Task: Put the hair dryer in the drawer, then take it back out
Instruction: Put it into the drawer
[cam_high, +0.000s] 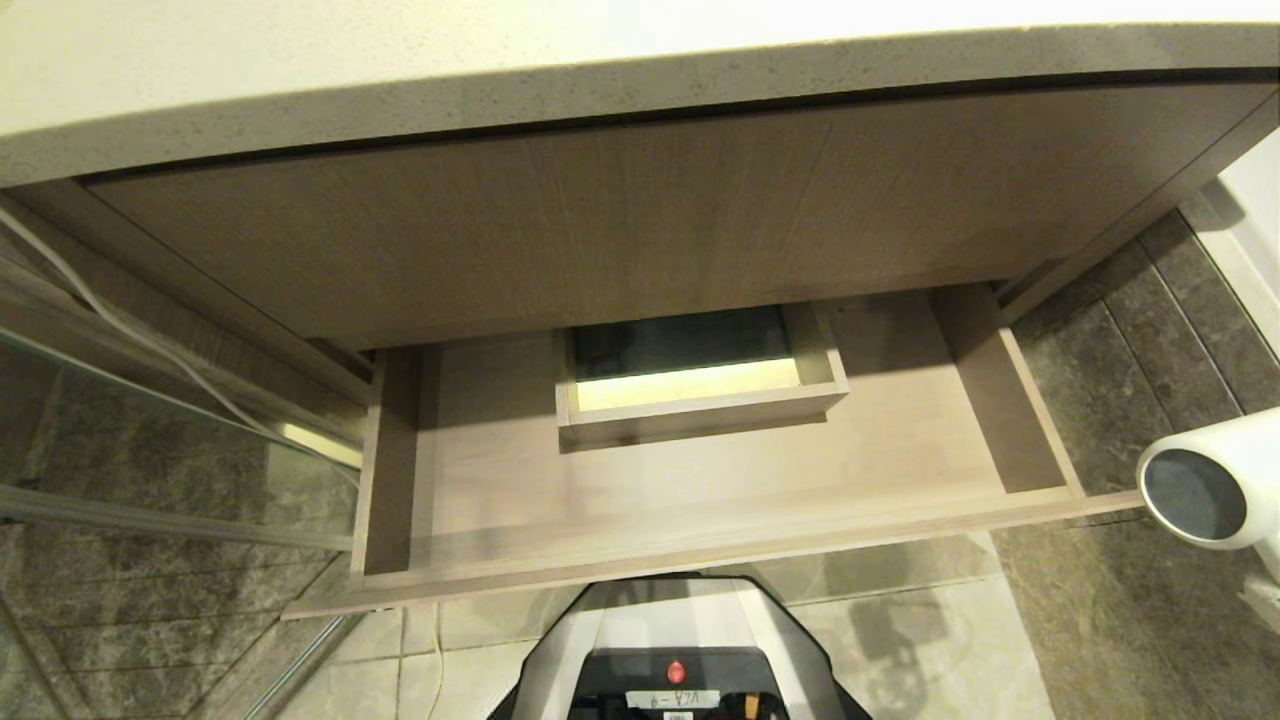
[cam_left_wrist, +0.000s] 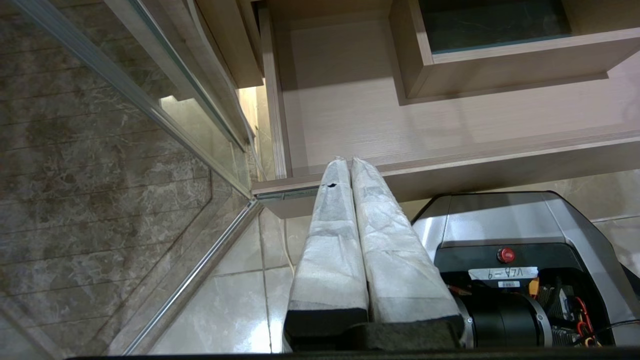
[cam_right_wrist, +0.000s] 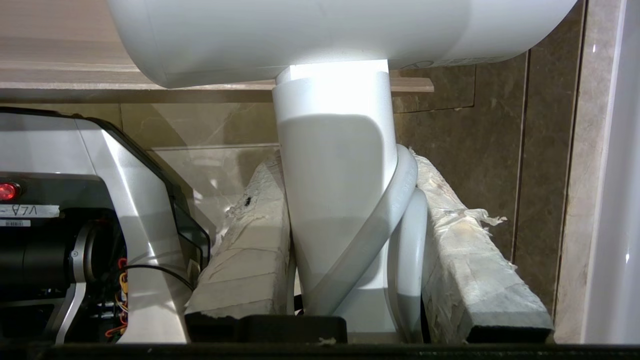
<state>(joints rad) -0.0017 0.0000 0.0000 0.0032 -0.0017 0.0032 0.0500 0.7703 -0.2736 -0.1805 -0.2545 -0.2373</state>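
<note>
The drawer stands pulled out below the counter, light wood grain, with a boxed rectangular cut-out at its back and nothing else lying in it. The white hair dryer hangs just outside the drawer's right front corner, above the floor, its grey round end facing the head camera. My right gripper is shut on the hair dryer's handle, with the white cord looped round the handle between the fingers. The left gripper is shut and empty, parked low in front of the drawer's left front corner.
A pale stone countertop overhangs a taller wood-grain panel above the drawer. A glass panel with a metal frame stands to the left. My own base sits on the tiled floor under the drawer front. A white fixture borders the right.
</note>
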